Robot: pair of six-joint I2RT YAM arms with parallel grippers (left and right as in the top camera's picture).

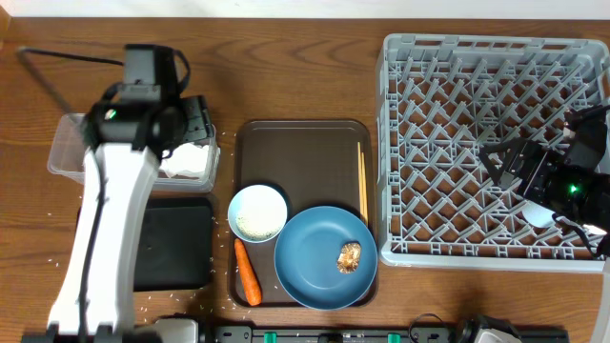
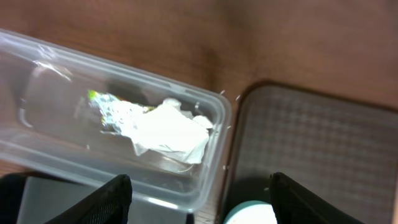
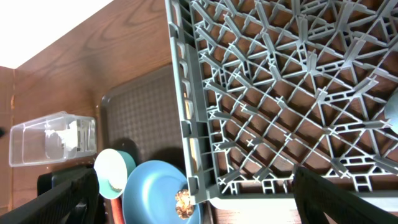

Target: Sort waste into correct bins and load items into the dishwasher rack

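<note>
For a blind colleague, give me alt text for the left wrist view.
A clear plastic tub holds a crumpled white napkin and a yellow-green wrapper. The open left gripper frames the bottom edge, with a brown tray at right.

napkin (image 2: pixel 171 127) in tub (image 1: pixel 62 143) | bowl (image 1: pixel 257 211), plate (image 1: pixel 319 257) on tray (image 1: pixel 295 152) | rack (image 1: pixel 457 105) right of tray

The tabletop (image 1: pixel 305 76) is brown wood with lines of grain. The tub (image 2: pixel 37 56) is clear, slightly shiny plastic. Inside it, the napkin (image 2: pixel 171 130) is crumpled white paper and the wrapper (image 2: pixel 109 112) looks crinkly and shiny. The rack (image 1: pixel 477 45) is dull grey plastic. The brown tray (image 2: pixel 311 143) is matt with tiny bumps. The blue plate (image 1: pixel 310 262) is smooth and glossy. The chopsticks (image 1: pixel 362 181) are pale wood.
</note>
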